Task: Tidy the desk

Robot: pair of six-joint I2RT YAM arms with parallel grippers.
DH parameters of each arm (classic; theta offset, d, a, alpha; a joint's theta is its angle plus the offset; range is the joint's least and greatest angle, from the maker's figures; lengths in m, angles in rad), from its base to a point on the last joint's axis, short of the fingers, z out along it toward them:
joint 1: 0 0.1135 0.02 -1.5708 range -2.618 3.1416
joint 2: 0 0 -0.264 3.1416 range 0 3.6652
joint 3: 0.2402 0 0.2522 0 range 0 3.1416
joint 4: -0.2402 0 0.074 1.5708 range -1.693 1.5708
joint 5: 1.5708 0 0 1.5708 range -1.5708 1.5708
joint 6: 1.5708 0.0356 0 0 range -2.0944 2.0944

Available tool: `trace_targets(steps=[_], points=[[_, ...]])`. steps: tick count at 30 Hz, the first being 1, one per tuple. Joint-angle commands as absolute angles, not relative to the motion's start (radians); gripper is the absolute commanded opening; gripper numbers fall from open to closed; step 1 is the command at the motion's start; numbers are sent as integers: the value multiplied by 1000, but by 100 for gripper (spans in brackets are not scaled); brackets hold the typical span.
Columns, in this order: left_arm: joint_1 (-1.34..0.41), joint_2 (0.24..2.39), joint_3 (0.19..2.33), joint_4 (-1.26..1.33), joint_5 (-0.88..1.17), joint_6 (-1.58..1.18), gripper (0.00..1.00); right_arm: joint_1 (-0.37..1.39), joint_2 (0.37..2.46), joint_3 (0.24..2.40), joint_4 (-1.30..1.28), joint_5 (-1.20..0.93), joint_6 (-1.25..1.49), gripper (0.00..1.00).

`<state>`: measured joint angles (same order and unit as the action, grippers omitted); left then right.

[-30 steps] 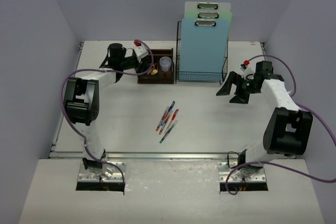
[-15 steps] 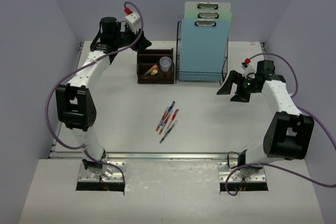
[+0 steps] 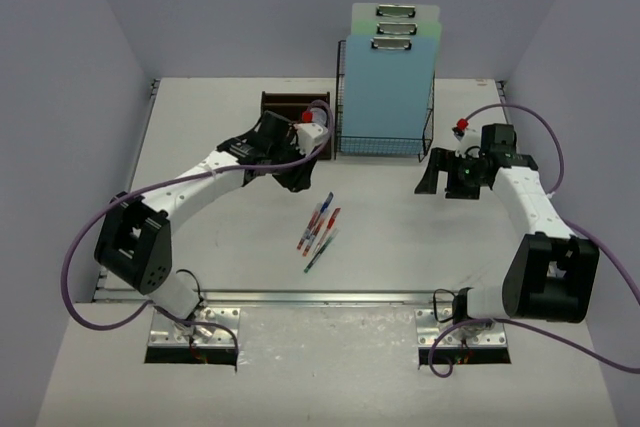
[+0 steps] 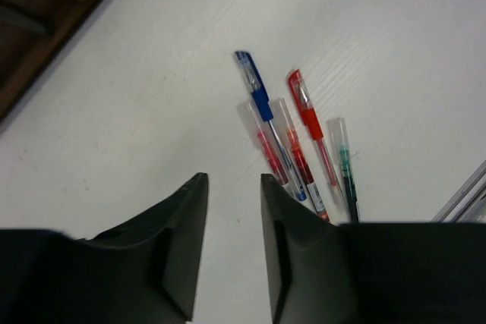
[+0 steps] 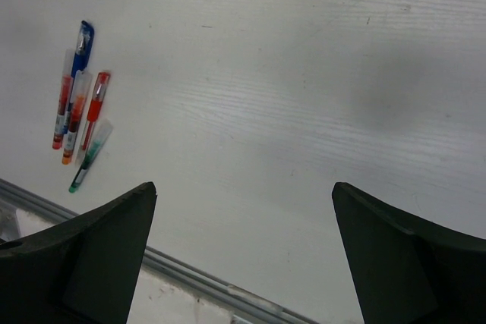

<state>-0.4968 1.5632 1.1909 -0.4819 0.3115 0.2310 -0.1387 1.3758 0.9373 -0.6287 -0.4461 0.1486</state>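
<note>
The desk (image 3: 220,237) is a white tabletop. Several pens (image 3: 319,226) lie loose at its middle: a blue one (image 4: 254,85), a red one (image 4: 304,108), a green one (image 4: 345,165) and two clear red ones. My left gripper (image 3: 297,182) hovers just behind and left of them. In the left wrist view its jaws (image 4: 232,181) stand a narrow gap apart with only bare desk between them. My right gripper (image 3: 440,182) is wide open and empty at the right. Its wrist view (image 5: 243,187) shows the pens (image 5: 80,104) far off.
A dark-brown wooden organizer (image 3: 283,102) stands at the back, partly hidden by my left arm; its corner shows in the left wrist view (image 4: 45,5). A black wire rack (image 3: 385,142) holding clipboards (image 3: 390,67) stands beside it. A metal rail (image 3: 300,296) runs along the near edge.
My left arm has swung from the back left, over the organizer, forward and down to the middle beside the pens. My right gripper has shifted only slightly.
</note>
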Motion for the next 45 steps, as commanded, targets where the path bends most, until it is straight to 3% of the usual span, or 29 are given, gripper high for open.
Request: trace_targets(steps=[1, 12, 35, 43, 45], points=[[-546, 1577, 1160, -492, 193, 121, 28, -135, 1345, 920, -583, -414, 119, 99], [-669, 1653, 1068, -392, 70, 2, 32, -135, 1356, 900, -573, -410, 118, 99], [-676, 1923, 1254, -440, 6, -20, 26, -135, 1373, 902, -579, -410, 110, 99], [-676, 2000, 1322, -496, -22, -14, 20, -135, 1377, 910, -584, -413, 107, 99], [-676, 2028, 1347, -537, -6, -5, 13, -135, 1379, 912, -586, -414, 109, 99]])
